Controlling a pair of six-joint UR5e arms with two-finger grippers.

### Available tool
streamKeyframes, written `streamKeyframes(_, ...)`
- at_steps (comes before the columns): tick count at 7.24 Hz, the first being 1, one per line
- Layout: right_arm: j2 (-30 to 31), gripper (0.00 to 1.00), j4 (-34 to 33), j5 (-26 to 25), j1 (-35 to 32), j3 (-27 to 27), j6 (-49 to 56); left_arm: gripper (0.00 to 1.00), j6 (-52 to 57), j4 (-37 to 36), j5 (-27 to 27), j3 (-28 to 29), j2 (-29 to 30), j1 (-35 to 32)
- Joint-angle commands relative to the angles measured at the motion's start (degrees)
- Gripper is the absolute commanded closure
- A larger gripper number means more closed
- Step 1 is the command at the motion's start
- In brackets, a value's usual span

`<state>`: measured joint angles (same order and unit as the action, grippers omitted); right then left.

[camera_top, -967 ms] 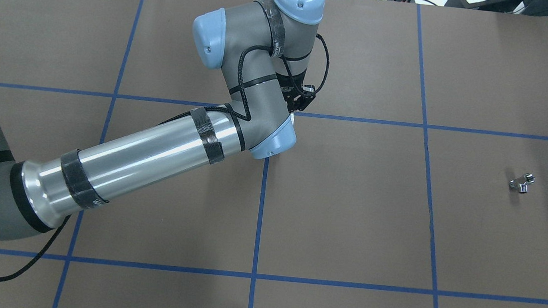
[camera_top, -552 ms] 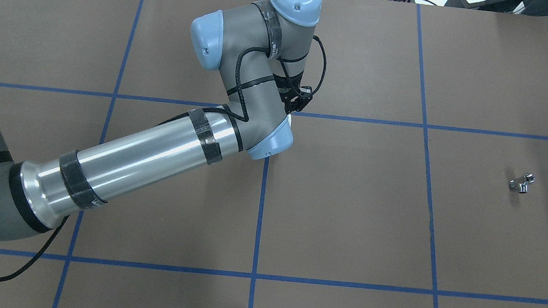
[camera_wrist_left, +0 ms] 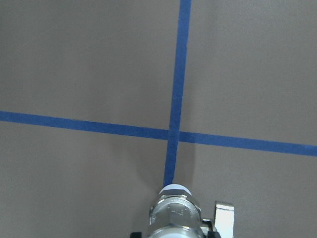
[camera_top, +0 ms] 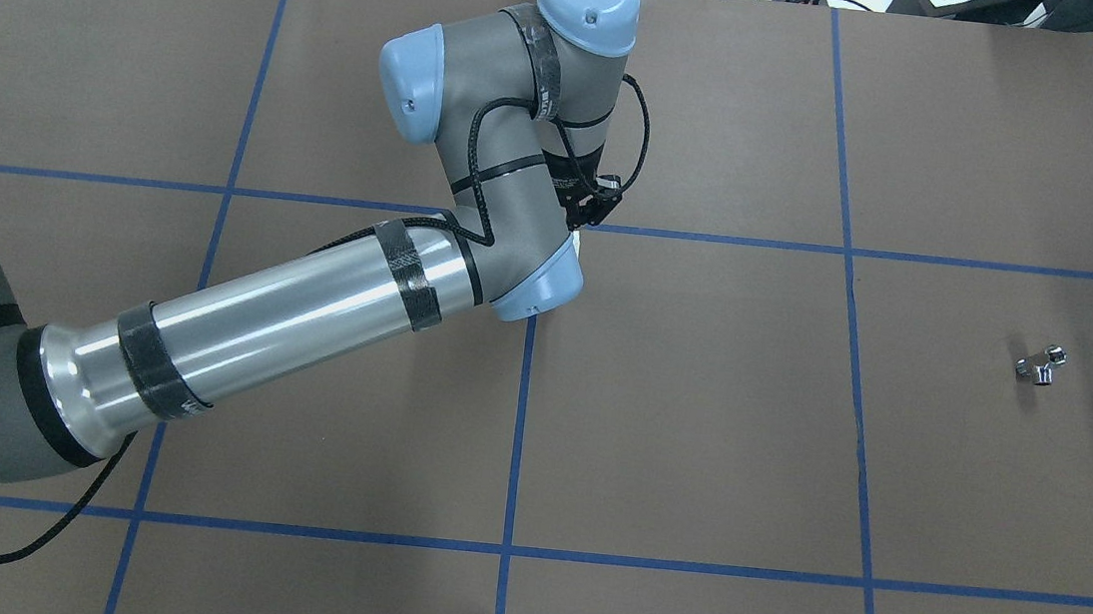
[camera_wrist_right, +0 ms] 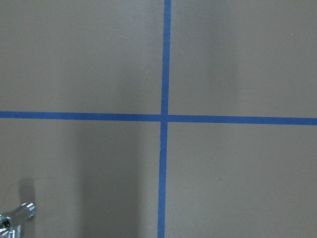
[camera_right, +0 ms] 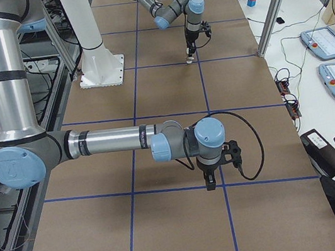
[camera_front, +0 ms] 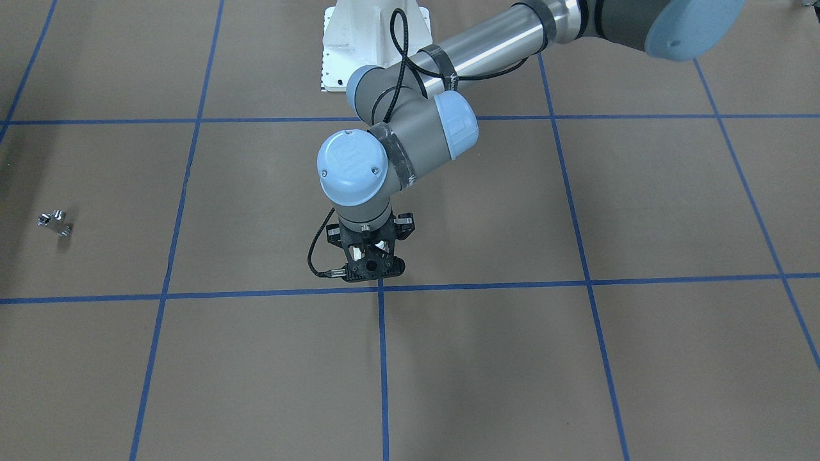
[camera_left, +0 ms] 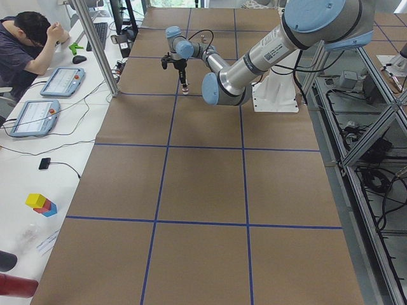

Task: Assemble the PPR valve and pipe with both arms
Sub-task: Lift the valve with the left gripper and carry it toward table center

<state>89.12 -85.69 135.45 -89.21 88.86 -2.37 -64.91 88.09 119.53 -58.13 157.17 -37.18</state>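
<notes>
Left gripper (camera_left: 184,86) clenches the valve (camera_wrist_left: 181,213) above the central tape cross (camera_wrist_left: 172,134); right gripper (camera_right: 210,183), grip state impossible to tell, should centre squarely over the pipe (camera_top: 1040,367), far right.

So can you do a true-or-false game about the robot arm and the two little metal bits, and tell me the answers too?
1. The left end effector is holding the valve. True.
2. The pipe is already joined to the valve. False: the pipe lies alone on the table, far from the valve.
3. The table has blue lines crossing on it. True.
4. The pipe lies on the robot's left side of the table. False: it lies on the robot's right side.
</notes>
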Motion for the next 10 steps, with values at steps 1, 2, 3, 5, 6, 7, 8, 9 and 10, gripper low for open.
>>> streamKeyframes(1,0.0,0.0,0.0,-0.01,0.0,0.0,0.0,1.0,0.05,1.63,0.0,0.04,-1.16,0.09)
streamKeyframes(2,0.0,0.0,0.0,-0.01,0.0,0.0,0.0,1.0,0.05,1.64,0.0,0.04,-1.25,0.09)
streamKeyframes(3,0.0,0.0,0.0,-0.1,0.0,0.0,0.09,1.0,-0.04,1.64,0.09,-0.05,-1.17,0.18)
streamKeyframes(5,-0.09,0.0,0.0,-0.1,0.0,0.0,0.09,0.0,4.07,1.47,0.09,-0.49,-1.17,0.09)
streamKeyframes(6,-0.09,0.0,-0.09,-0.1,0.0,-0.09,0.09,0.0,4.09,1.47,0.09,-0.49,-1.17,0.09)
streamKeyframes(7,-0.18,0.0,-0.09,-0.01,0.0,0.0,0.09,0.0,4.18,1.38,0.09,-0.49,-1.17,0.09)
streamKeyframes(8,-0.09,0.0,0.0,-0.45,0.0,0.0,0.09,0.0,4.35,1.12,0.0,-0.84,-1.17,0.09)
streamKeyframes(9,-0.09,0.0,0.09,-0.8,0.0,0.17,0.17,0.0,4.53,0.94,-0.09,-2.49,-1.25,-0.52)
streamKeyframes(10,-0.09,0.0,0.09,-0.98,0.0,0.79,0.18,0.0,4.53,0.85,-0.09,-6.51,-2.38,-1.57)
